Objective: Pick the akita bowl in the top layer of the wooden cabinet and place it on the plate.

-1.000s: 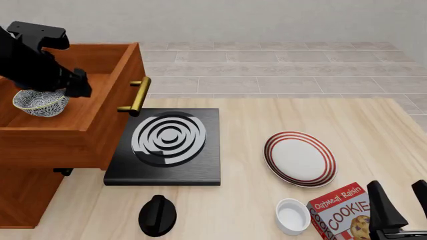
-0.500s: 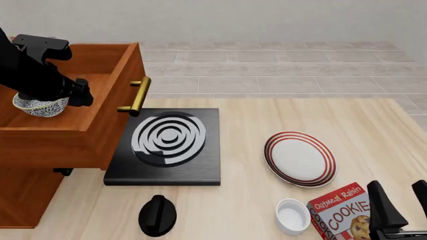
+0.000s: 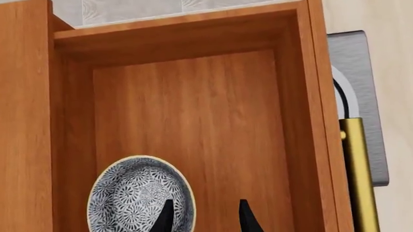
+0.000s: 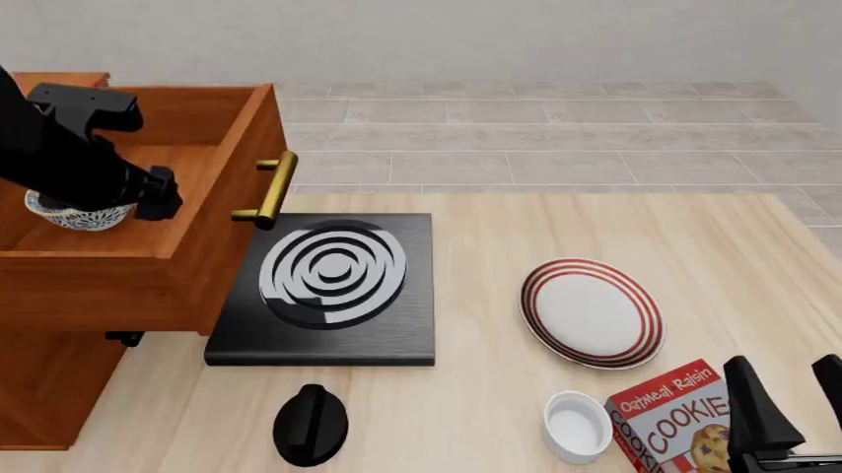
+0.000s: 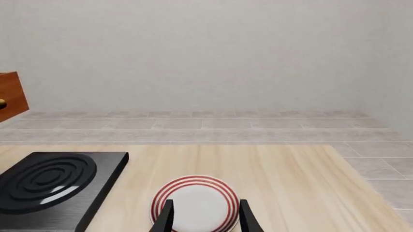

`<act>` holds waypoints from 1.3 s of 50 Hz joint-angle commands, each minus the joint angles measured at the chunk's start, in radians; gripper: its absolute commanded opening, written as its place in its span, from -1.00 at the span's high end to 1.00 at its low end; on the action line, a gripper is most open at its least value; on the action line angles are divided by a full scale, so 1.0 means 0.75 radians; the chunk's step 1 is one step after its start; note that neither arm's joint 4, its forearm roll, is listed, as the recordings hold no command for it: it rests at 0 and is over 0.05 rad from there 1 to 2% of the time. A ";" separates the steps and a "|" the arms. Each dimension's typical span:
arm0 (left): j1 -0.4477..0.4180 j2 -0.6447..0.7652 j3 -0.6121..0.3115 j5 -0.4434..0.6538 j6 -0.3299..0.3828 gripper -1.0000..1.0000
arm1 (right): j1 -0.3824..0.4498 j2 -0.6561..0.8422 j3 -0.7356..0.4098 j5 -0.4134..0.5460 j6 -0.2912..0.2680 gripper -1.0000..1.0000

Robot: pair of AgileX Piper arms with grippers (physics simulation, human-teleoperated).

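Note:
The akita bowl (image 3: 137, 198), white with a dense blue-grey pattern, sits on the floor of the pulled-out top layer (image 3: 193, 121) of the wooden cabinet (image 4: 145, 266). My left gripper (image 3: 205, 220) is open just above it. One finger (image 3: 165, 218) hangs over the bowl's inside near its rim and the other finger (image 3: 248, 221) is outside the bowl. In the front view the left arm (image 4: 73, 148) hides most of the bowl (image 4: 59, 214). The red-ringed plate (image 4: 593, 312) lies on the table to the right. My right gripper (image 5: 205, 218) is open, low at the table's near right, facing the plate (image 5: 197, 200).
A black stove slab (image 4: 329, 286) with white spiral rings lies beside the cabinet, under the drawer's brass handle (image 4: 270, 189). A black knob-like object (image 4: 311, 424), a small plain white cup (image 4: 579, 426) and a cookie box (image 4: 671, 414) sit along the near edge.
The left arm has come down into the drawer over the bowl, now covering more of it in the front view. The right arm has not moved.

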 commanded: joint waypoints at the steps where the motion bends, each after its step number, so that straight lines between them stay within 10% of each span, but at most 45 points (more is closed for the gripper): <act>1: 0.004 -0.003 0.031 -0.022 -0.002 -1.00 | 0.001 0.000 -0.001 0.001 -0.001 -1.00; 10: 0.013 -0.007 0.040 -0.033 0.011 -1.00 | 0.001 0.000 -0.001 0.001 -0.001 -1.00; 11: 0.014 -0.006 0.037 -0.032 0.013 1.00 | 0.001 0.000 -0.001 0.001 -0.001 -1.00; 37: -0.025 0.012 -0.023 -0.026 0.015 1.00 | 0.000 0.000 0.000 0.000 0.003 -1.00; 65: -0.103 0.080 -0.347 0.075 0.014 1.00 | 0.000 0.000 -0.002 0.001 0.007 -1.00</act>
